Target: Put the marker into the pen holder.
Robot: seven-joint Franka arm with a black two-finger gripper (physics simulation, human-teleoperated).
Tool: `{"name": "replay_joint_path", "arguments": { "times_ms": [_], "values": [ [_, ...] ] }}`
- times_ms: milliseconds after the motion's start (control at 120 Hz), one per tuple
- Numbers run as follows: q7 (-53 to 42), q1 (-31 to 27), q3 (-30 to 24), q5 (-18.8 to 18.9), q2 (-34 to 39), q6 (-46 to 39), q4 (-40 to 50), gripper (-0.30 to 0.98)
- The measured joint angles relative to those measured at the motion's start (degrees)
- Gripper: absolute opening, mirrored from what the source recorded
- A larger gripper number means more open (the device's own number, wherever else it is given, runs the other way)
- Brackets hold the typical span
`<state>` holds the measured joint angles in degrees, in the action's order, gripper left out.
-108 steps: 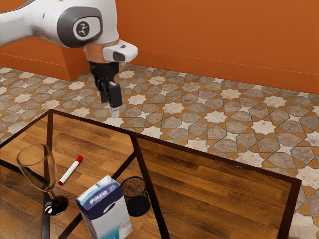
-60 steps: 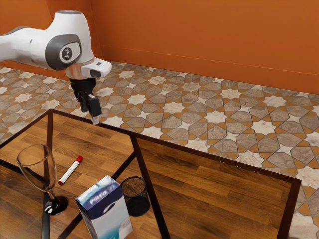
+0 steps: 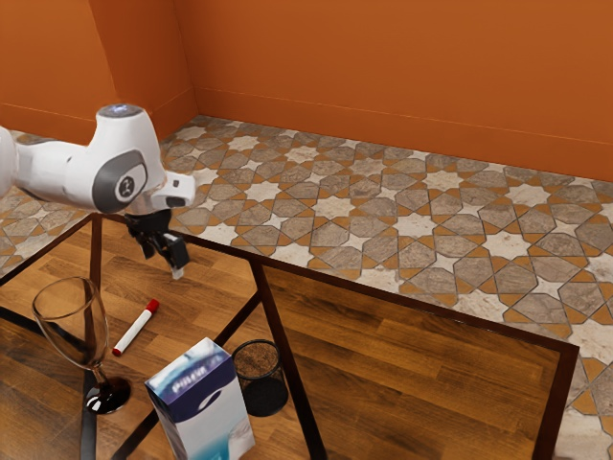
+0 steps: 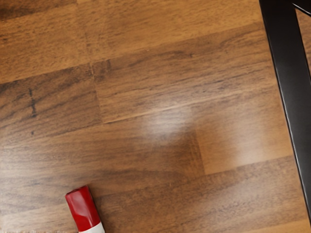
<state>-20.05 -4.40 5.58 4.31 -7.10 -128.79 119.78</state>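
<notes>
In the exterior view my gripper hangs over the table's far left part, open, with nothing seen between its fingers. The marker, white with a red cap, lies on the tabletop, nearer the camera than the gripper and a little toward the exterior view's left. The wrist view shows the red cap end of the marker; the rest of it is cut off. A round black mesh pen holder stands upright, partly behind the carton.
A wine glass stands beside the marker, on the exterior view's left. The white and blue carton is close to the pen holder. Dark frame bars cross the wooden table.
My gripper has come down and toward the exterior view's left, from beyond the table's far edge to above the wood. The marker, pen holder, glass and carton have stayed put.
</notes>
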Motion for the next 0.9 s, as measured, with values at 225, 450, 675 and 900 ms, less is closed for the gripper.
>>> {"name": "replay_joint_path", "arguments": {
  "times_ms": [225,450,675,900],
  "values": [
    [8.99,-1.46,1.95,0.18,-1.93,-4.14,1.76,0.68],
    [17.06,-3.48,2.15,0.03,-5.76,-5.50,2.09,0.39],
    [19.43,-4.26,2.07,0.13,-9.43,-6.18,0.64,0.30],
    [18.11,-4.83,2.06,0.09,-12.78,-6.66,-0.13,0.26]
  ]
}}
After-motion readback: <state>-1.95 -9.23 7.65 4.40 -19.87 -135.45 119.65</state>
